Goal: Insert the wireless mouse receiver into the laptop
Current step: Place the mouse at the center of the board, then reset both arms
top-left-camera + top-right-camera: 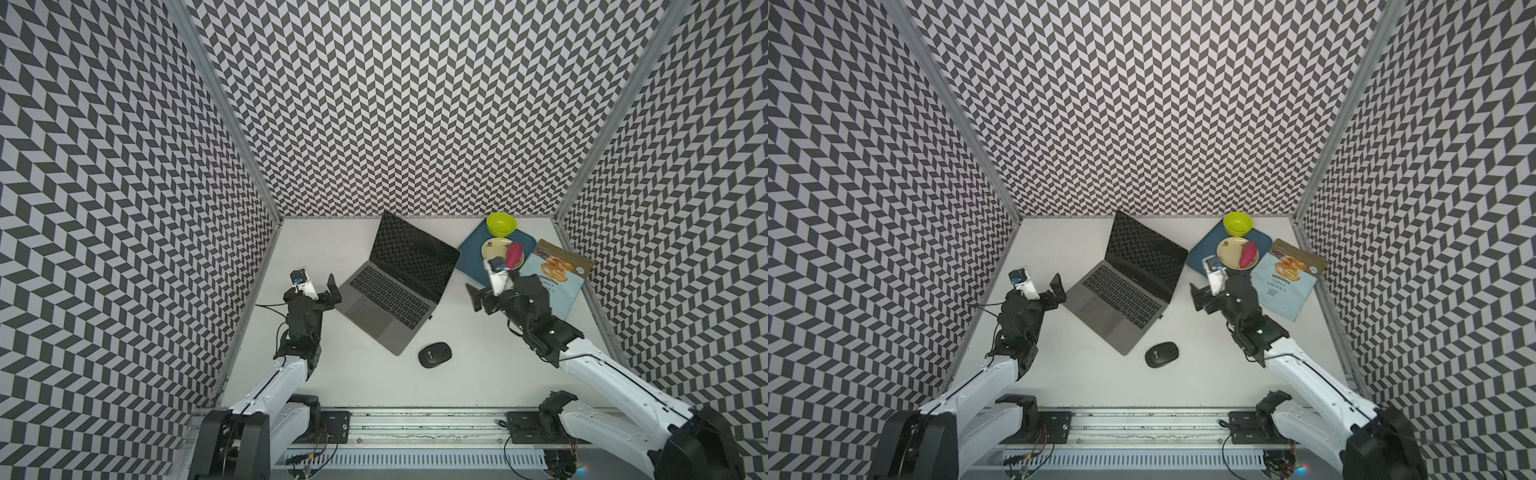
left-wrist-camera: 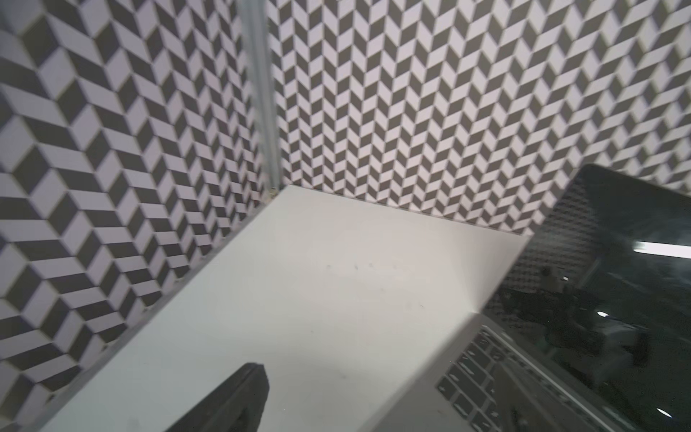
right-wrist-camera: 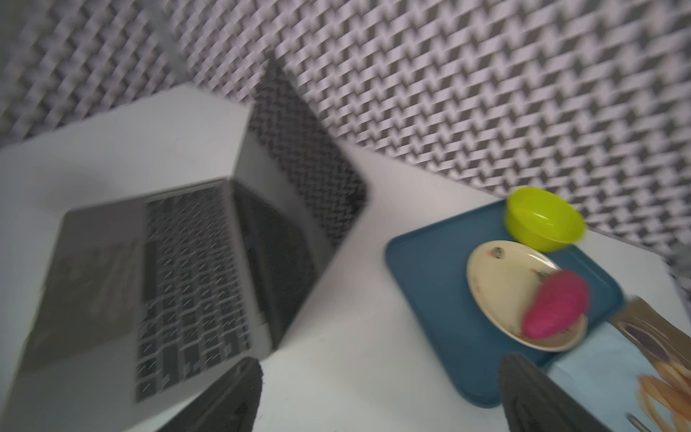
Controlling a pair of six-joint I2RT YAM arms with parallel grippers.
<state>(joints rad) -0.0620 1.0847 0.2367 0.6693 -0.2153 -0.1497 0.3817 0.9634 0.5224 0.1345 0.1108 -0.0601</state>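
Observation:
The laptop (image 1: 390, 291) lies open at the table's middle, turned at an angle, with its dark screen (image 3: 299, 209) raised. A tiny dark nub, the wireless mouse receiver (image 1: 430, 317), sticks out of the laptop's right side edge, also seen as the receiver (image 1: 1161, 316). My left gripper (image 1: 334, 291) hovers open by the laptop's left edge; both of its fingers (image 2: 246, 396) show in the left wrist view. My right gripper (image 3: 377, 396) stands open and empty over bare table between the laptop and the blue tray, a hand's width right of the receiver.
A black mouse (image 1: 435, 354) lies in front of the laptop. At the back right a blue tray (image 1: 471, 257) carries a green bowl (image 1: 501, 223) and a cream plate (image 1: 494, 248) with a pink object (image 1: 514, 254). A snack bag (image 1: 552, 282) lies beside the tray.

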